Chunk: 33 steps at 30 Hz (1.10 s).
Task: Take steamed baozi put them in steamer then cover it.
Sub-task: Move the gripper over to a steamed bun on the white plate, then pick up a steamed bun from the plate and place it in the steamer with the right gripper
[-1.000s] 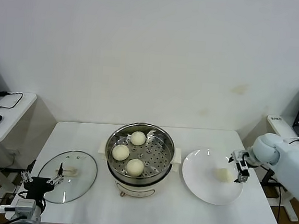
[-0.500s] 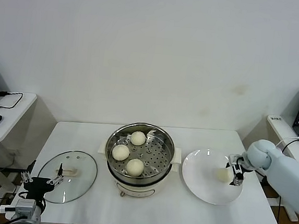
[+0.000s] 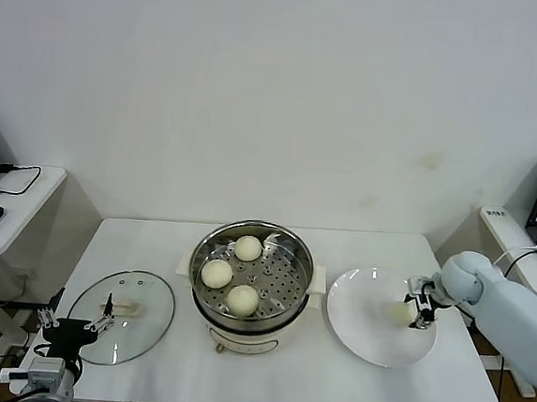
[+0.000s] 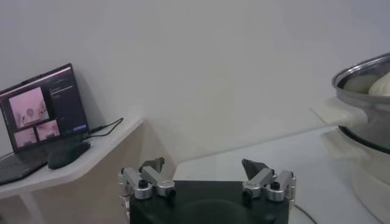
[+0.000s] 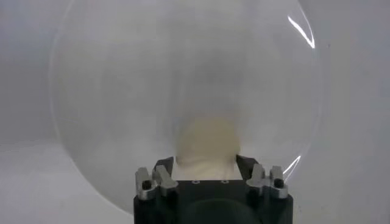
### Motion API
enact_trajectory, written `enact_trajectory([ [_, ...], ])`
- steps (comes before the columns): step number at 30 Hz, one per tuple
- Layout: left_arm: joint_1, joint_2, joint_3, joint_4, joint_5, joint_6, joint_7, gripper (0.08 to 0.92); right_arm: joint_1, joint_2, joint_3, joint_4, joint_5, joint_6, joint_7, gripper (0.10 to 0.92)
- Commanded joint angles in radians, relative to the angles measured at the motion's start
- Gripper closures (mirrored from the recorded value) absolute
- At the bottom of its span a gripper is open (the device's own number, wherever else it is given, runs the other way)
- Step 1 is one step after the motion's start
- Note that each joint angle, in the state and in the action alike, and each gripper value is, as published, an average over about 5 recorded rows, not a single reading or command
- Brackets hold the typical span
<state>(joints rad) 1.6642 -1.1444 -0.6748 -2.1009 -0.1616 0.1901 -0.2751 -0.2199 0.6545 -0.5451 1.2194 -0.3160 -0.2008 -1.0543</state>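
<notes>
Right wrist view: your right gripper (image 5: 206, 165) pinches the last small cream-white round baozi (image 5: 207, 141) on the flat white plate (image 5: 109, 91).
Squeeze harder and you dent the soft bun; lift loosely and it slips back between the fingers.

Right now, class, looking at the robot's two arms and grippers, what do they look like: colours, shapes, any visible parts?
The right arm is smooth, rounded and pale blue-white, ending in a small black gripper. The right gripper has a black body, silver finger mounts with dark screws and dark fingertips. The left gripper is built the same: black body, silver mounts, dark pointed tips.

four baozi (image 3: 243, 299), one steamer (image 3: 202, 294), one cover (image 3: 141, 326)
</notes>
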Motion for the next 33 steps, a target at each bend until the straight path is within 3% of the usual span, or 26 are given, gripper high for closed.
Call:
enact_trajectory([
  [1,0.001,0.002,-0.002,-0.002,-0.001,0.000,0.000,0.177,0.064,-0.035,-0.044,0.043,0.037,-0.011,-0.010,0.431],
  [18,-0.014,0.003,0.009,-0.007,-0.002,0.000,0.000,0.177,0.496,-0.130,-0.328,0.312,0.370,-0.140,-0.016,0.457],
  [26,-0.021,0.004,0.012,-0.006,-0.006,0.000,0.000,0.177,0.787,-0.017,-0.539,0.367,0.539,-0.226,0.030,0.454],
  [33,-0.024,0.001,0.009,-0.001,-0.010,-0.001,-0.002,0.177,0.860,0.136,-0.616,0.367,0.684,-0.320,0.103,0.447],
])
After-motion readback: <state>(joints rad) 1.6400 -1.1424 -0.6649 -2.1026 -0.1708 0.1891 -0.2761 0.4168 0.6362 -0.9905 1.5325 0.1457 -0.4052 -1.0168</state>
